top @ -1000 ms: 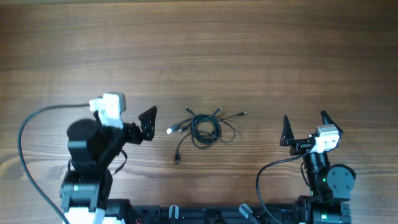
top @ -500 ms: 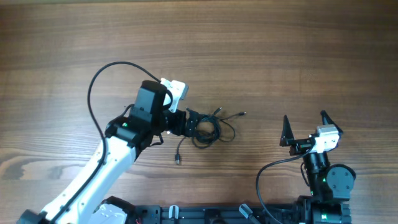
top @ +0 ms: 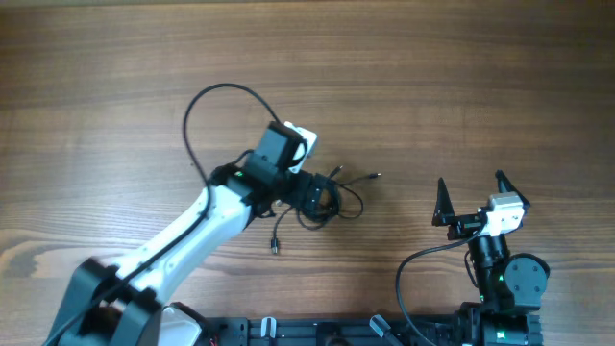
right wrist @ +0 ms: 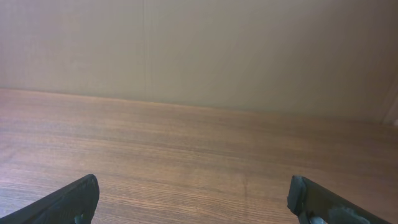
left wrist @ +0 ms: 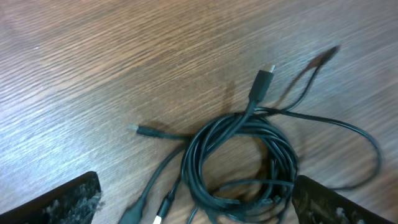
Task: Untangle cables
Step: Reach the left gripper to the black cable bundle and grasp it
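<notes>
The bunched coil of thin black cables (left wrist: 239,158) lies mid-way along the brown wooden table (top: 115,77), toward its front edge. The left gripper (top: 309,192) hovers over it, jaws wide and empty; the right gripper (top: 471,185) is likewise wide open and empty. Closing on the whole coil could pinch several strands and tighten the tangle.

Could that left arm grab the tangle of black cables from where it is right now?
Probably yes. The left claw hangs wide open right over the cables, a finger on each side of the coil, with nothing else in between.
</notes>
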